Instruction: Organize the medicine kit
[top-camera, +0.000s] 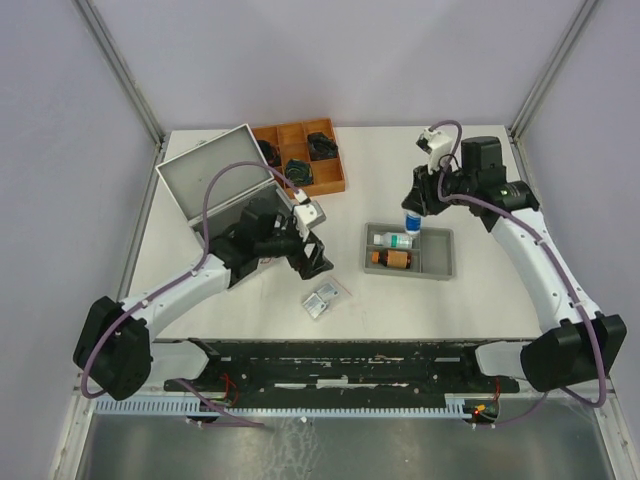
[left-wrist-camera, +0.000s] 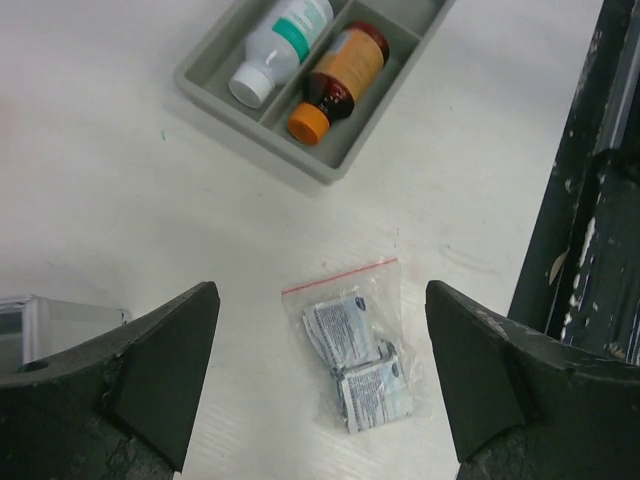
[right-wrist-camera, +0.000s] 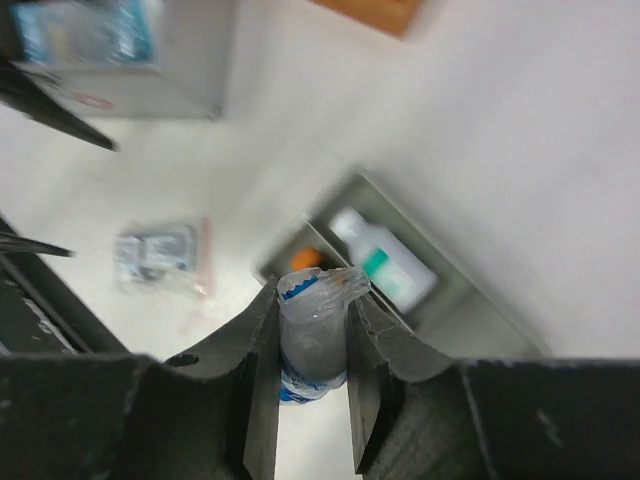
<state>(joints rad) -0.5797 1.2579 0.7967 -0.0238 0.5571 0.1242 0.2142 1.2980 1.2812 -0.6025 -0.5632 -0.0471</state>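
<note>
A white bottle (top-camera: 395, 239) and a brown orange-capped bottle (top-camera: 392, 258) are laid in the shallow grey plastic tray (top-camera: 440, 255). Just above it, a small clear bottle (right-wrist-camera: 312, 335) is gripped by the right end effector (right-wrist-camera: 312, 295). Left of it, the left end effector (left-wrist-camera: 320, 295) is held wide; farther left, the silver-grey aluminium medicine kit (top-camera: 205, 180) is seen open.

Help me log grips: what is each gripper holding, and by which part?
Right gripper clamps a small clear, blue-marked container across its body; left gripper is open, holding nothing.
</note>
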